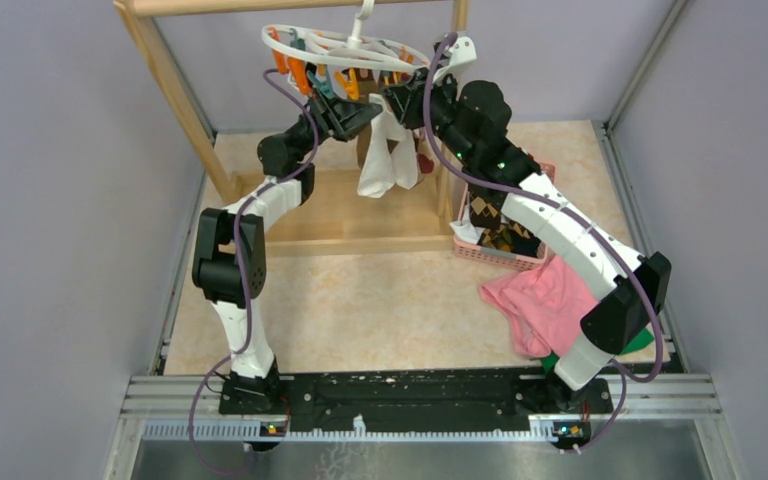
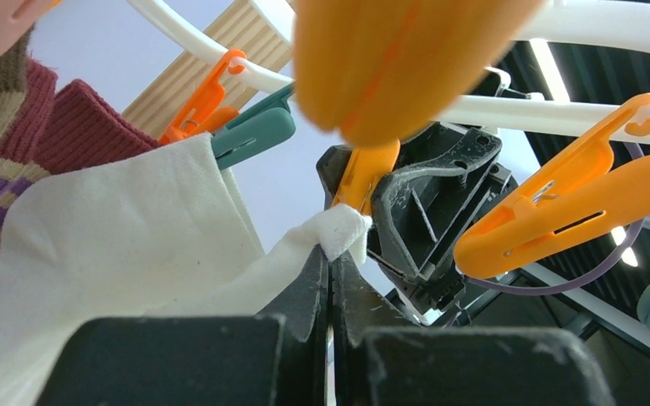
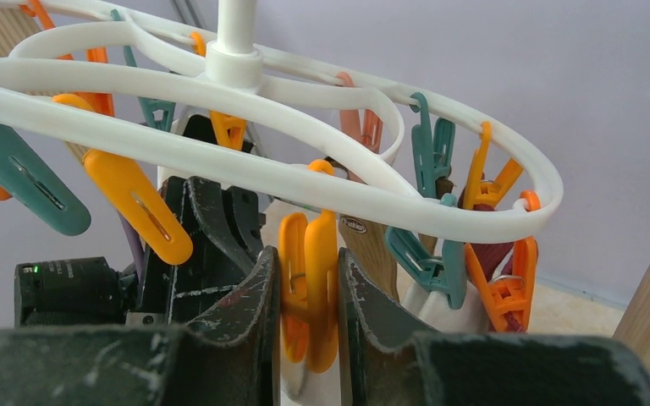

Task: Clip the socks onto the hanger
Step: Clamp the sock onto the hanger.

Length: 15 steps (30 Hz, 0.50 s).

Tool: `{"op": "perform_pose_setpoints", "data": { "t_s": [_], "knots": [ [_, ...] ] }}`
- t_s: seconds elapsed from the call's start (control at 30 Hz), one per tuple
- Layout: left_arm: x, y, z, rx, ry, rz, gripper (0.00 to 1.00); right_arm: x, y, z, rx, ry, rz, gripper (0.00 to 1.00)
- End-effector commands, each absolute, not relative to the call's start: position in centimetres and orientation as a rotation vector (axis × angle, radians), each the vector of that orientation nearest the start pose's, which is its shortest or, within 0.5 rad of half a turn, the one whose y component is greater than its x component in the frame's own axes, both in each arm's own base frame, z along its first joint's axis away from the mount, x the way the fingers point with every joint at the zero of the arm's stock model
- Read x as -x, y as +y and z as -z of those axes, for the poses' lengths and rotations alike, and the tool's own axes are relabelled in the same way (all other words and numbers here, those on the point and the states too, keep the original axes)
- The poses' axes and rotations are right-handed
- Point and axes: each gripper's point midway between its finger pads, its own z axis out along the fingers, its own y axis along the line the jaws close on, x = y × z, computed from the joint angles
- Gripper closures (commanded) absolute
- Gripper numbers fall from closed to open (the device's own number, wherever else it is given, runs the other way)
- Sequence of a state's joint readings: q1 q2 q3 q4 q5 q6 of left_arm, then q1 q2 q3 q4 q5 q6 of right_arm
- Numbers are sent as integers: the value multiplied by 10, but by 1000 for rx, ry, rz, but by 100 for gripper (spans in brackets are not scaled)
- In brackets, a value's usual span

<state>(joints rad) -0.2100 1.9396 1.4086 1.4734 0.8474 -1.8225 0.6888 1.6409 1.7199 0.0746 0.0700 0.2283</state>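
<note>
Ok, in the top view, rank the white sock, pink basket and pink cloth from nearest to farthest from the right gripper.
1. white sock, hanging just below the right gripper.
2. pink basket, on the table, farther right.
3. pink cloth, near-right, by the arm.

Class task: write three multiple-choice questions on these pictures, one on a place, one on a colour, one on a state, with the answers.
1. Where is the pink plastic basket? A) on the table, right of the wooden rack; B) hanging overhead; C) by the left arm's base.
2. What colour is the plastic clip between the right gripper's fingers? A) teal; B) orange; C) white.
3. What is the left gripper's state? A) open, empty; B) shut on the white fabric sock; C) shut on a teal clip.
Answers: 1 A, it stands on the tabletop beside the rack; 2 B, orange shows between the fingers; 3 B, its tips pinch the sock's edge.
</note>
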Motion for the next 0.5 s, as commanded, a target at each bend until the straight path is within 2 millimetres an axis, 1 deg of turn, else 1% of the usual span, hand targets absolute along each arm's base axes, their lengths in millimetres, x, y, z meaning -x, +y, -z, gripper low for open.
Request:
{"op": "perform_pose_setpoints", "data": {
  "t_s": [0.0, 0.3, 0.47],
  "knots": [
    [-346, -228, -472, -448, 899, 2026, 100, -399, 325, -473, 288, 1388, -724, 100],
    [-346, -228, -476, -441, 891, 2049, 100, -401, 325, -471, 288, 1388, -717, 100],
    [-349, -228, -470, -417, 907, 2059, 100, -398, 321, -477, 273, 1358, -723, 100]
  ]
}}
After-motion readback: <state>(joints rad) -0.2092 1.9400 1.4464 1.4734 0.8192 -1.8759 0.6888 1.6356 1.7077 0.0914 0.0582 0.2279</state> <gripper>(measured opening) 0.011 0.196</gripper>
